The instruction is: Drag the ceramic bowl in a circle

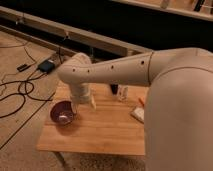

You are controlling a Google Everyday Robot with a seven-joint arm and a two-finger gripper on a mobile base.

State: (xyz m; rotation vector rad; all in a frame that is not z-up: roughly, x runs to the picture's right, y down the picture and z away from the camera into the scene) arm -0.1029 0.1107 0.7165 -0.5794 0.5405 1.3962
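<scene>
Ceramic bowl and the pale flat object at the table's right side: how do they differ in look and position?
The ceramic bowl is round, dark maroon and glossy; the pale flat object is whitish and blocky. The bowl sits near the table's left edge, close beside the open gripper; the pale object lies apart, partly hidden by the arm. Both rest on the wooden table.

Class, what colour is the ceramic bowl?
The ceramic bowl is glossy dark purple-maroon, paler inside, in the camera view; the gripper hangs open beside its rim.
</scene>
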